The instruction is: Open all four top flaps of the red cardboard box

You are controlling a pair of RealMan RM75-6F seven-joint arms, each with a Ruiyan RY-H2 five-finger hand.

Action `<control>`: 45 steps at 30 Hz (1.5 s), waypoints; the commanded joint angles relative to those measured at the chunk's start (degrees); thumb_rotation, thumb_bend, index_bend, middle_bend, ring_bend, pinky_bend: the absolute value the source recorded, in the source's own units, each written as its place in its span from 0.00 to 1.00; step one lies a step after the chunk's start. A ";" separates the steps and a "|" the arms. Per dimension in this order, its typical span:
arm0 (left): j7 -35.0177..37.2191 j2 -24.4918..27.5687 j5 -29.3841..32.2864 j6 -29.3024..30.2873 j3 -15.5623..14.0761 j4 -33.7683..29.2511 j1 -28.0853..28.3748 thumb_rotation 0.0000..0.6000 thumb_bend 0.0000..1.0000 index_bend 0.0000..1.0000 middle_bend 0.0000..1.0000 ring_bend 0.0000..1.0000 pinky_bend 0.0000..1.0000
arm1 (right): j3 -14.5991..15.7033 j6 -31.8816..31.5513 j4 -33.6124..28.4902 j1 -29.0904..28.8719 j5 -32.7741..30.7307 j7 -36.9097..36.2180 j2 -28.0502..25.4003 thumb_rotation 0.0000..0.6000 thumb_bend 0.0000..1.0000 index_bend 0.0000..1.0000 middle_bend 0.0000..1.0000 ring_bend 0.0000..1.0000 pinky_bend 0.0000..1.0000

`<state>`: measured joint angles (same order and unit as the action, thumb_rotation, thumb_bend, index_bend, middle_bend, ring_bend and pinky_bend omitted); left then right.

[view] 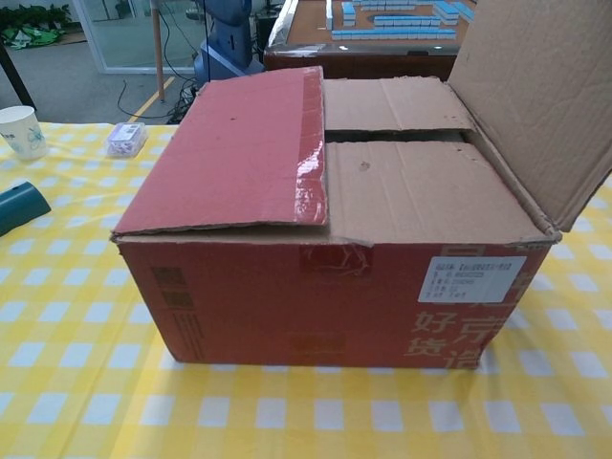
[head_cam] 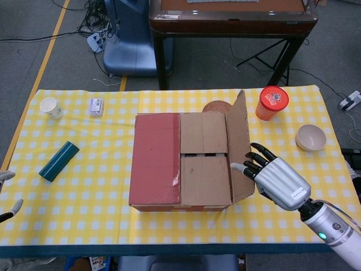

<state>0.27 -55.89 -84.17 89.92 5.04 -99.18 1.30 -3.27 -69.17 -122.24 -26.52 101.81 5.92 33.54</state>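
Note:
The red cardboard box [head_cam: 155, 164] [view: 287, 287] stands mid-table. Its left red flap [head_cam: 155, 158] [view: 239, 143] lies flat over the top. The right flap [head_cam: 240, 144] [view: 535, 96] is swung up and leans outward to the right, brown inside showing. Two brown inner flaps [head_cam: 203, 158] [view: 411, 182] lie shut beneath. My right hand [head_cam: 273, 178] hangs right of the box, fingers spread, its thumb tip at the inner face of the raised flap. Only fingertips of my left hand [head_cam: 7, 195] show at the left edge of the head view.
A teal bar [head_cam: 58, 161] [view: 14, 206], a paper cup [head_cam: 51, 106] [view: 21, 131] and a small packet [head_cam: 96, 106] [view: 125, 139] lie on the left. An orange tub [head_cam: 272, 103], a beige bowl [head_cam: 311, 137] and a woven coaster [head_cam: 217, 107] are on the right.

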 commanded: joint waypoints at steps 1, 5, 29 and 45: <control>-0.34 0.16 -0.31 -0.02 0.02 -0.41 0.21 1.00 0.27 0.32 0.24 0.10 0.00 | 1.12 -2.90 0.66 2.70 1.21 -0.80 -1.15 1.00 1.00 0.24 0.42 0.23 0.12; -0.85 0.28 -0.95 0.01 -0.02 -1.18 0.48 1.00 0.27 0.32 0.24 0.10 0.00 | 2.11 -5.27 1.32 5.31 2.21 -1.35 -1.97 1.00 1.00 0.24 0.42 0.23 0.12; 4.56 3.42 -7.91 -11.06 2.81 -5.17 12.31 1.00 0.27 0.31 0.24 0.09 0.00 | 2.01 -3.86 7.69 7.21 2.02 -4.14 4.71 1.00 0.45 0.24 0.38 0.23 0.14; 30.59 2.98 -19.81 -27.01 4.72 -4.72 33.71 0.87 0.24 0.42 0.33 0.12 0.00 | -0.60 -4.91 6.46 6.20 0.76 -4.66 4.58 1.00 0.35 0.24 0.36 0.23 0.14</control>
<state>29.43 -51.83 -103.00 64.38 9.18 -104.33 33.12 -3.86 -74.08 -115.76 -20.32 102.58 1.26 38.12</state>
